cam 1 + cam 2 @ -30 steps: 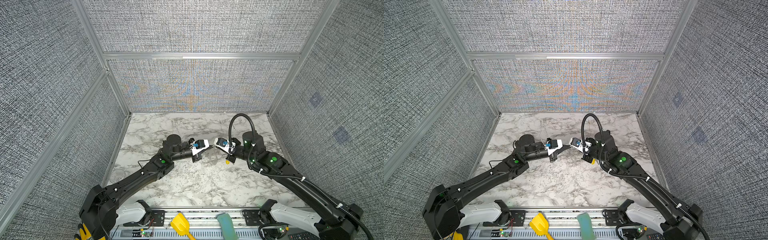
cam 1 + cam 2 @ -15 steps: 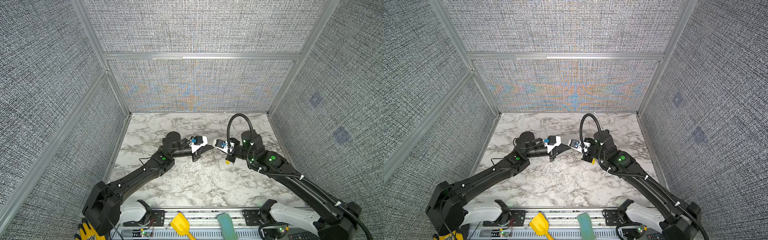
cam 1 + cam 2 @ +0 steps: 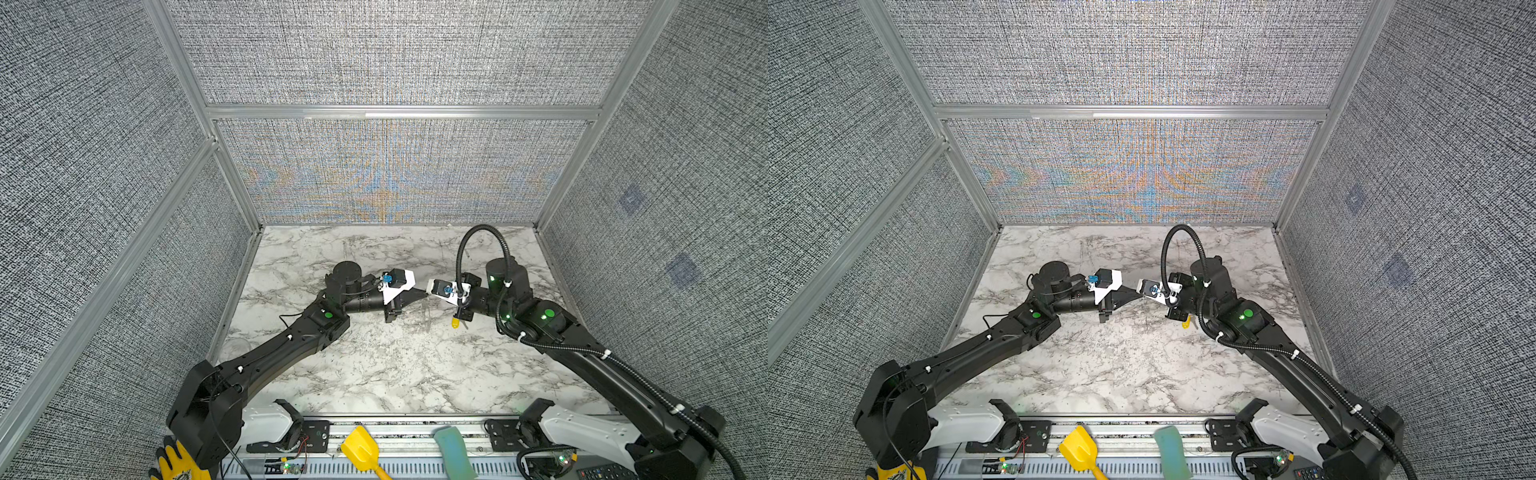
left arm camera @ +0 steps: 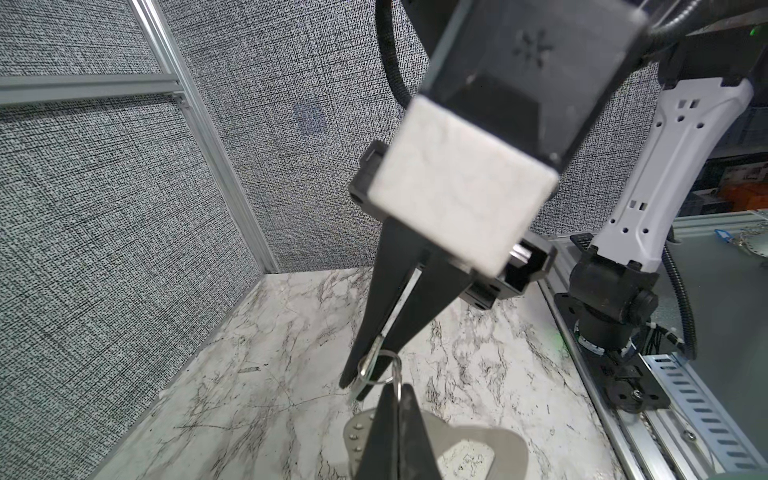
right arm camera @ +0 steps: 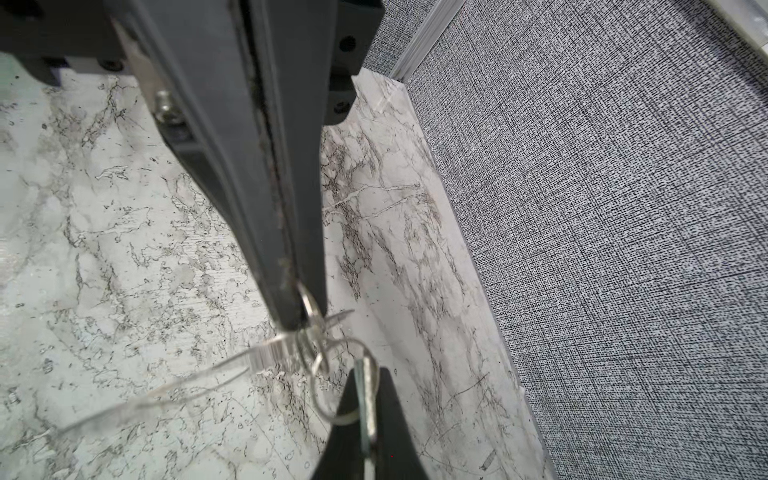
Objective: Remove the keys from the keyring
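- Left wrist view: the left gripper [image 4: 397, 392] is closed, with a loop of the wire rings [image 4: 388, 368] running into its tips. The right gripper [image 4: 365, 370] reaches in from above, pinched on the same cluster. The keyring [image 4: 511, 449], a grey plate with a big cut-out and small holes along one edge, shows just below. I cannot tell here whether it hangs or rests.
- Right wrist view: the left jaws are together on ring wire. The right jaws are clamped on a thin flat piece that I take for a key [image 5: 369, 415]. The keyring appears edge-on, pale and glassy, and its end meets the rings at the left tips. The step looks like working this key off its ring. Next, the key's hole likely needs a slow feed round the ring's split, not a straight pull, or the wire may slip.
- Both top views: the grippers meet tip to tip above the scuffed marble table [image 3: 374, 374]. A yellow-tagged key [image 3: 456, 322] sits below the right gripper, hanging or lying. Grey woven walls [image 3: 395, 62] in an aluminium frame enclose the cell.
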You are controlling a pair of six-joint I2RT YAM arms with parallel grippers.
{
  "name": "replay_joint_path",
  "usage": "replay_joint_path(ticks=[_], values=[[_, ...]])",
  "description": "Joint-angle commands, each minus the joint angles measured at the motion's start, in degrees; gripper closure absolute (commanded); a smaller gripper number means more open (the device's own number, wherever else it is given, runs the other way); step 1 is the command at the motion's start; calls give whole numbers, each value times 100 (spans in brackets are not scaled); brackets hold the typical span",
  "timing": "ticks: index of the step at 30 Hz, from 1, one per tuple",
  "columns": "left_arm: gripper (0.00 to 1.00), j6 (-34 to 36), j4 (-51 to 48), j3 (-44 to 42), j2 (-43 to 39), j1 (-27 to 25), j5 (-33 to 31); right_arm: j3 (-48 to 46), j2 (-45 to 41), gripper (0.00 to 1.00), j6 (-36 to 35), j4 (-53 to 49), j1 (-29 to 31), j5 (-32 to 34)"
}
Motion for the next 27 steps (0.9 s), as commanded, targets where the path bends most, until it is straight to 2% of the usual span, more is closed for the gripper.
replay_joint_path(ticks=[1, 12, 22, 27], values=[[100, -126, 305, 24, 24, -1, 479, -79, 5, 100, 18, 223, -24, 171], [100, -692, 1204, -162, 117, 17, 355, -448, 5, 100, 213, 763, 37, -244], [100, -1343, 2139, -442, 249, 68, 117, -511, 89, 100, 301, 1036, 247, 39], [100, -1528, 2356, -509, 242, 130, 96, -499, -154, 81, 561, 865, 247, 234]])
